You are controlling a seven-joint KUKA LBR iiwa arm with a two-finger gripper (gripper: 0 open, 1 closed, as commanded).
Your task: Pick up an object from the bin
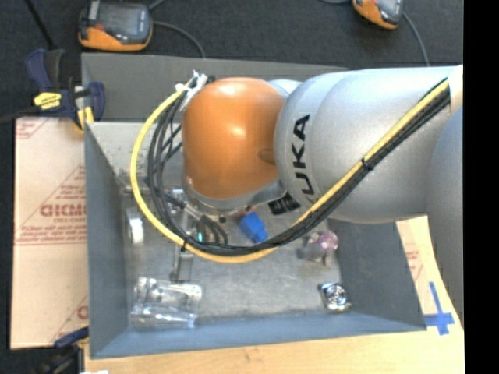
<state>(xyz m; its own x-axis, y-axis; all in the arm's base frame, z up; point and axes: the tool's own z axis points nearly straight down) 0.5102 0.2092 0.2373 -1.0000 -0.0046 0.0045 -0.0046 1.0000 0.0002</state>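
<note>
Since my orange wrist cover (230, 135) masks most of the tool (187, 244), lowered over the bin (105, 232) to reach its floor, I cannot tell its opening or hold; nearest candidates: blue piece (252, 227) at centre, clear plastic item (164, 298) lower left.

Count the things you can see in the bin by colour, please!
Blue: 1, the blue piece
Pink-purple: 1, the pink-purple thing
Silver: 1, the shiny silver thing
Clear: 1, the clear plastic piece
Pale: 1, the pale round thing
Total: 5 in sight; the arm covers part of the bin.
</note>
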